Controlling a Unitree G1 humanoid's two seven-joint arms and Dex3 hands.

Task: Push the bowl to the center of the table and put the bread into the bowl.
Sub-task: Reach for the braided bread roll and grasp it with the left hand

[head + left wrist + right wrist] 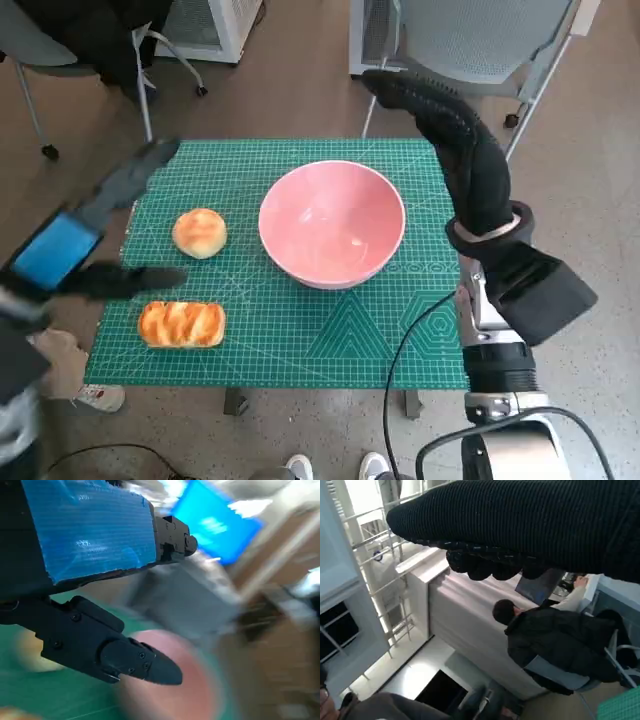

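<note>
Bowl (332, 223) sits pink and empty near the middle of the green mat (300, 340) in the head view, with a round bread roll (200, 233) at its nine o'clock and a ridged loaf (182, 324) at its seven o'clock, while the left hand (95, 225) hovers open-fingered over the mat's edge, seemingly lining up on the bread, and the gloved right hand (455, 140) is raised at the bowl's three o'clock, holding nothing. From the left wrist view, blurred, that hand's black fingers (135, 662) are spread and empty above the bowl's pink smear. From the right wrist view the glove's fingers (485, 565) curl slightly around nothing, aimed off the table toward a seated person (555, 640), so it appears to be standing clear.
</note>
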